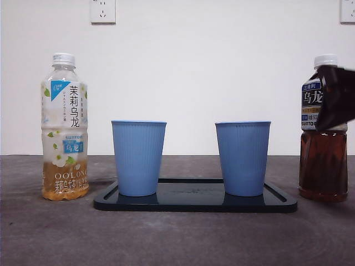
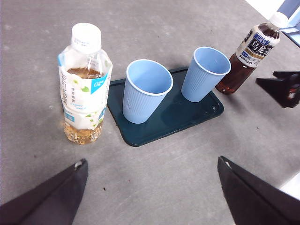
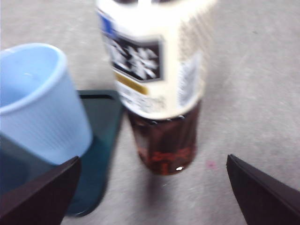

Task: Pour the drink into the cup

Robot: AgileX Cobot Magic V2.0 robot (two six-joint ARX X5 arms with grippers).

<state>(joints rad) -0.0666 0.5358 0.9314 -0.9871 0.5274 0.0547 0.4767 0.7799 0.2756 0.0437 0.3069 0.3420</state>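
Note:
A dark tea bottle (image 1: 323, 160) with a white cap stands upright at the far right, nearly full. My right gripper (image 1: 337, 97) is near its label, open, with the bottle (image 3: 159, 70) not yet between its jaws. Two empty blue cups (image 1: 138, 158) (image 1: 242, 158) stand upright on a dark tray (image 1: 194, 202). My left gripper (image 2: 152, 187) is open and empty, held high above the table in front of the tray (image 2: 187, 117). From there I see both cups (image 2: 145, 91) (image 2: 205, 74) and the dark bottle (image 2: 248, 56).
A pale jasmine oolong bottle (image 1: 65, 127) with a white cap stands upright left of the tray, with a little tea at its bottom; it also shows in the left wrist view (image 2: 84, 89). A white wall with sockets runs behind the grey table.

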